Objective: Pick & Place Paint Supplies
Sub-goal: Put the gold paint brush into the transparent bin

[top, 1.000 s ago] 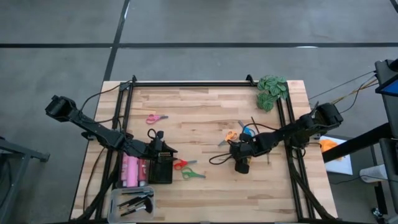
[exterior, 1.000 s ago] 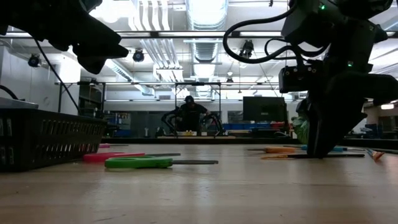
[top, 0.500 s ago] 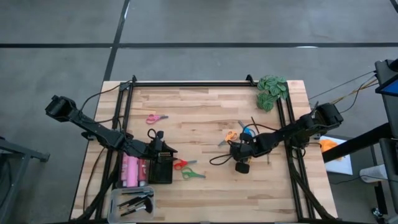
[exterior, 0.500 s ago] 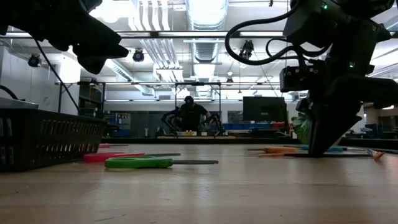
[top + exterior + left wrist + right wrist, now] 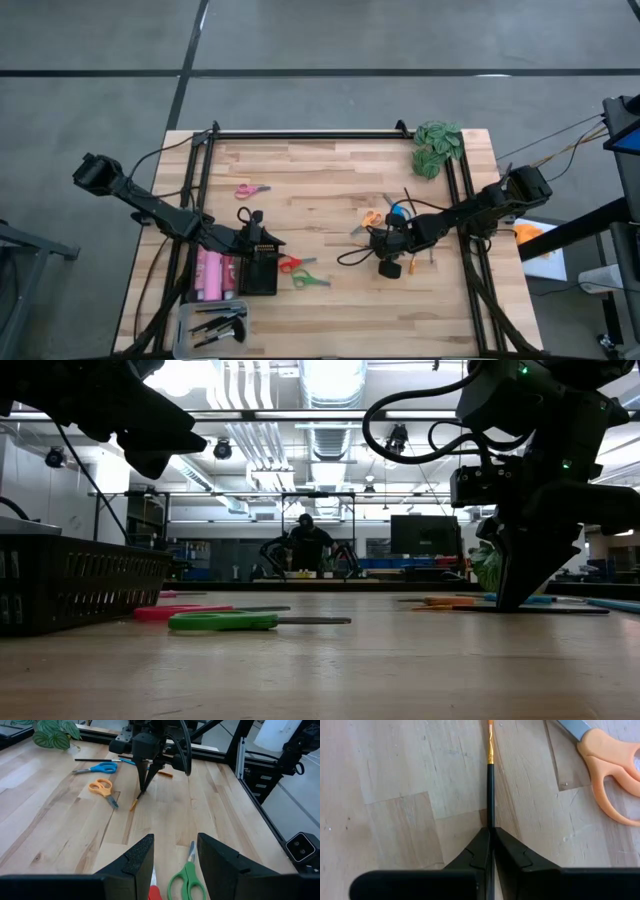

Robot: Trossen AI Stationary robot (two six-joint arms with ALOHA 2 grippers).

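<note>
Since the earlier frame the right gripper (image 5: 491, 837) has brought its fingers together, and the long brush lying behind it in the low view has shifted a little. Now the two dark fingers (image 5: 475, 852) are pressed onto a thin black-handled brush (image 5: 490, 790), which lies flat on the wooden table (image 5: 330, 185); its gold ferrule and orange tip point away from the gripper. The fingertips touch the table surface. Just beside the brush lie the orange scissors (image 5: 607, 767), and a little farther the blue scissors (image 5: 97, 768) and another thin dark brush (image 5: 95, 760). The green leafy plant (image 5: 438, 147) sits at the far right corner.

The left gripper (image 5: 175, 847) hangs over the left front part of the table with its fingers half apart and nothing between them. Just beyond its fingertips lie the green scissors (image 5: 186, 881) and the red scissors (image 5: 289, 264). Beside that arm stands a black basket (image 5: 258, 272), with pink paint bottles (image 5: 212, 273) next to it and a clear tray of dark brushes (image 5: 215, 325) at the front edge. The pink scissors (image 5: 250, 190) lie apart, towards the far left.
</note>
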